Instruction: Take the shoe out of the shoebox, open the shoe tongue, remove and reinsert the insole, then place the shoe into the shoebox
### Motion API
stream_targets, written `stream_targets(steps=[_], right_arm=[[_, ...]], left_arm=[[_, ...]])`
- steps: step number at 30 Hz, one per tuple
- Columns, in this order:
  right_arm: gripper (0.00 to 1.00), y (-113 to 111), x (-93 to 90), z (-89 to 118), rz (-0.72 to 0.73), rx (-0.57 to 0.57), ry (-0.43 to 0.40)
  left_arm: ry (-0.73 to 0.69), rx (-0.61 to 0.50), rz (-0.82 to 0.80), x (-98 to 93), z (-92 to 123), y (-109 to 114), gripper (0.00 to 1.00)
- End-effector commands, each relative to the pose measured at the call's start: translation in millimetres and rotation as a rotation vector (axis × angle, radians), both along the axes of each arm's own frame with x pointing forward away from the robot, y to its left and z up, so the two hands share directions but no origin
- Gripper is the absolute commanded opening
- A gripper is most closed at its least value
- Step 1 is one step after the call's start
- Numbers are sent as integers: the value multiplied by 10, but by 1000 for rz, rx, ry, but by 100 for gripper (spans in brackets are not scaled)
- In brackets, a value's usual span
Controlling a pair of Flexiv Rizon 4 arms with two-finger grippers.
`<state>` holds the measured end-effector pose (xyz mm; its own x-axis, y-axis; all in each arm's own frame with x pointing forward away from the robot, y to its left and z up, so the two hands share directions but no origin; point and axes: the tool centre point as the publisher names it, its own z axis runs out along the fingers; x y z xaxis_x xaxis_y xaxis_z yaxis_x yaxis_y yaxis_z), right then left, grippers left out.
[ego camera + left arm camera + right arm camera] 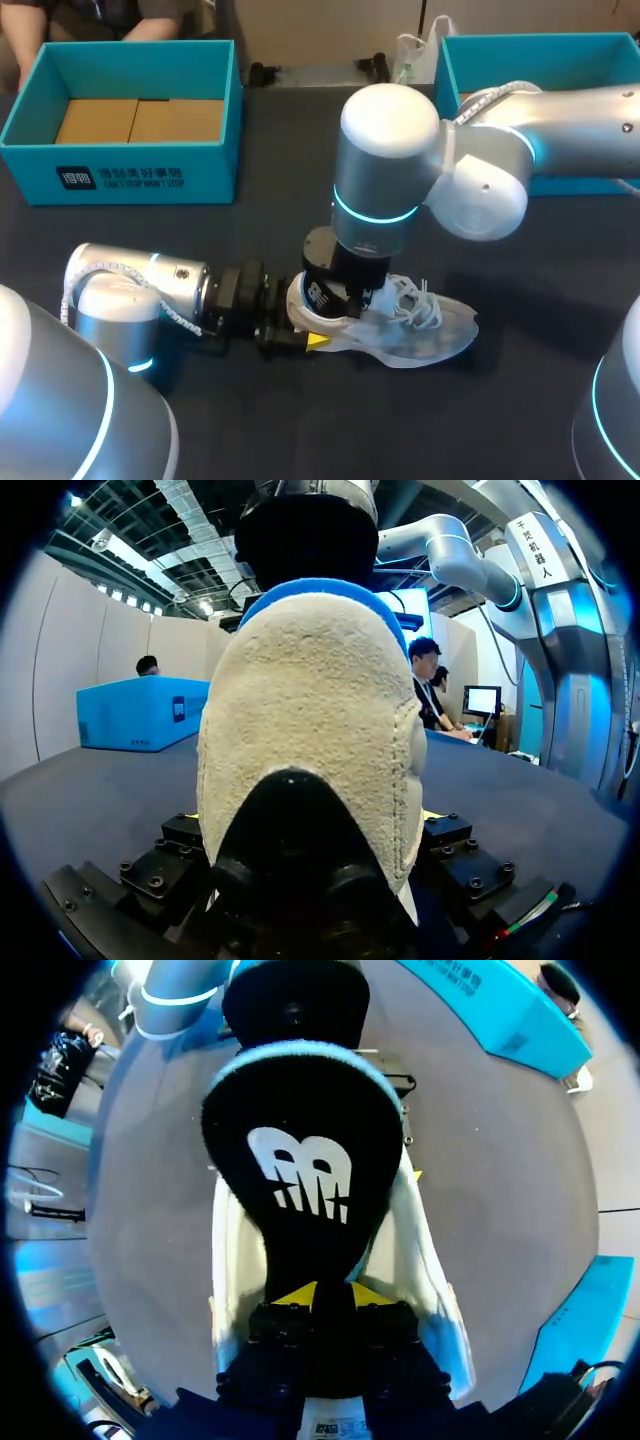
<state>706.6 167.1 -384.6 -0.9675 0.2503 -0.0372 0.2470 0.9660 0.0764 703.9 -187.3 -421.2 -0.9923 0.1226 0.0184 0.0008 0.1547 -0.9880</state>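
- The white sneaker [430, 335] lies on its sole on the dark table [250, 420], outside both boxes, with its toe toward my right and its heel toward my left arm.
- The left gripper [305, 322] is at the heel, its fingers clamped on the sneaker from both sides. One yellow tip shows against the near side.
- The right gripper [332, 1298] hangs over the shoe's opening, its yellow tips pinched together on the black insole [300, 1160]. The insole's rounded logo end stands up out of the sneaker.
- A teal shoebox [120, 175] sits far left and a second teal box [480, 60] far right, both well apart from the sneaker.
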Motion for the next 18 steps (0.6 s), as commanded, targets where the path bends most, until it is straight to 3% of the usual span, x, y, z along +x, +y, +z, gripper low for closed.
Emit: stream_targets(steps=[1, 8, 18], right_arm=[[22, -55, -34, 83, -4, 7, -29], [35, -41, 48, -53, -14, 29, -49], [36, -14, 119, -164, -31, 2, -93]], left_arm=[[0, 3, 1, 5, -28, -4, 0], [0, 3, 1, 5, -28, -4, 0], [0, 3, 1, 5, -28, -4, 0]])
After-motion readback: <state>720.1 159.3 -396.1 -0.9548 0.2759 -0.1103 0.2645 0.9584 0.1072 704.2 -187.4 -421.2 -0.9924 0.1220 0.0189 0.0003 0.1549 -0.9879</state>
